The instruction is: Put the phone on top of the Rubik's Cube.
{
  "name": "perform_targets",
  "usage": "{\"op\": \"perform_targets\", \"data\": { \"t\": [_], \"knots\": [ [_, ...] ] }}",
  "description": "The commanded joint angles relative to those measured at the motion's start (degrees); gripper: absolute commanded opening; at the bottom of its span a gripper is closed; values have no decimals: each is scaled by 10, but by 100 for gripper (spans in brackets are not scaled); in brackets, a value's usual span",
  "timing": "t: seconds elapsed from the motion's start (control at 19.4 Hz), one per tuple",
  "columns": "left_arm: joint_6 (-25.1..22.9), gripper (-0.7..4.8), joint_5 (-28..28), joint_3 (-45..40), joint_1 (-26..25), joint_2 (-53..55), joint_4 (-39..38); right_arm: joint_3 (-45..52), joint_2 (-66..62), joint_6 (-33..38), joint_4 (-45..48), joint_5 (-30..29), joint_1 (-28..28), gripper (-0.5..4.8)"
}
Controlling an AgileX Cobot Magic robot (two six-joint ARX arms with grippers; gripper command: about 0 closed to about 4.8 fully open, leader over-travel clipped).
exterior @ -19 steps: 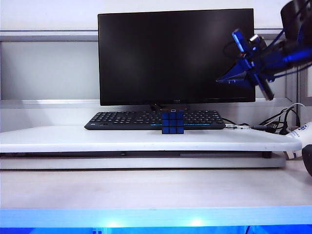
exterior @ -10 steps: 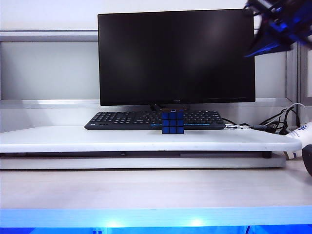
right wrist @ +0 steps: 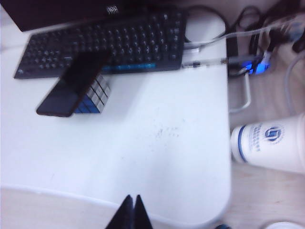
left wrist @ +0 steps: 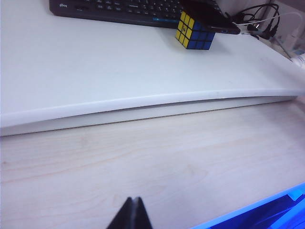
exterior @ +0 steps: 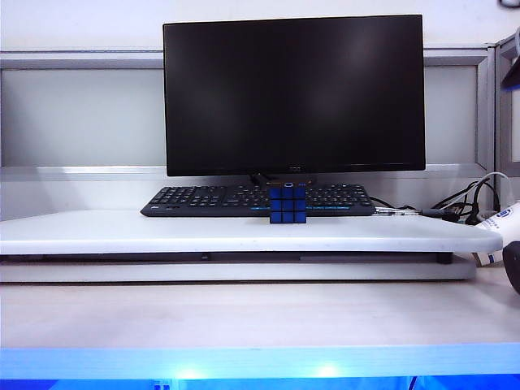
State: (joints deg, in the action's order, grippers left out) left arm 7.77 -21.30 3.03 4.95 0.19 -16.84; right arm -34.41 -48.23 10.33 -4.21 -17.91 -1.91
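Black phone (right wrist: 66, 87) flat atop the blue-faced Rubik's Cube (right wrist: 95, 97)

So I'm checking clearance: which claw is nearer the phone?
Hard to call. The shut right claw hangs high over the white board's near edge; the shut left claw sits low over the wooden desk. Neither touches the phone, on the Rubik's Cube.

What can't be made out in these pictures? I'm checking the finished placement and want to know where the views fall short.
- Phone on the Rubik's Cube: blurred in the right wrist view; its seating is unclear.
- Phone: partly cut by the left wrist view's top edge.
- Phone in the exterior view: edge-on above the cube, too thin to see.
- Left gripper and right gripper: only shut tips show; bodies cut off.
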Motion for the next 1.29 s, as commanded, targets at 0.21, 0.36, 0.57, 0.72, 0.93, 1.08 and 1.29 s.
{"op": "perform_targets", "data": {
  "t": [0.21,0.36,0.57,0.72,0.93,1.08,1.29],
  "knots": [
    [2,-5,-8,4,0,0,-28,86,138,-12,-5,43,0,-9],
    [2,-5,-8,4,0,0,-28,144,213,-13,-5,72,0,-9],
    [2,-6,-8,4,0,0,-28,203,300,-13,-46,75,-1,-9],
    [2,-6,-7,4,0,0,-28,264,375,2,-64,75,-1,-9],
    [1,-6,-5,4,0,0,-28,306,449,4,-83,76,-1,-9],
    [-5,-6,11,4,0,0,-28,317,482,-1,-123,80,-1,-9],
    [-34,-5,74,4,0,0,-29,317,482,-1,-124,80,-1,-9]
  ]
}}
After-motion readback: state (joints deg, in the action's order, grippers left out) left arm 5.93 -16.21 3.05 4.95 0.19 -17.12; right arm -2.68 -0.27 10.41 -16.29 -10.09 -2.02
